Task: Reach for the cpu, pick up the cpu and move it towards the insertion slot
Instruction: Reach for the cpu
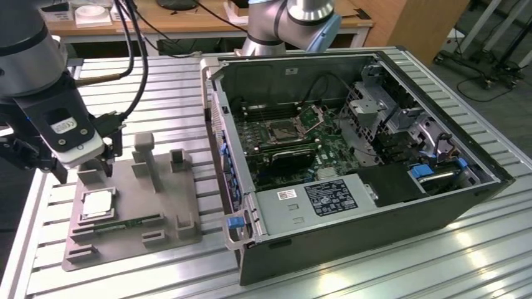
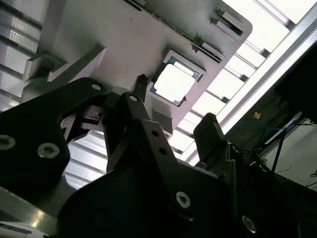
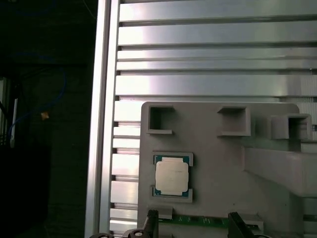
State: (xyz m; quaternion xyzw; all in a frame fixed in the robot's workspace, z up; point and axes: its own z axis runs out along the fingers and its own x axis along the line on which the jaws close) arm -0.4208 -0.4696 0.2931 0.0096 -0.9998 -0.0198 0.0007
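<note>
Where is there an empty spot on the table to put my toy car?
The bare table at the exterior view's bottom edge, below the computer case, is free. So are the slats between the grey holder and the wooden desk. The holder is crowded: posts, the cpu, and the end effector hovering above.

Grey holder plate (image 1: 133, 193), green memory stick (image 1: 124, 224), open computer case (image 1: 374, 237)

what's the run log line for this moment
stage: reach | cpu: flat in grey fixture pocket, not gripped | gripper: open, empty, hovering beside cpu | insertion slot: inside open computer case, away from cpu
</note>
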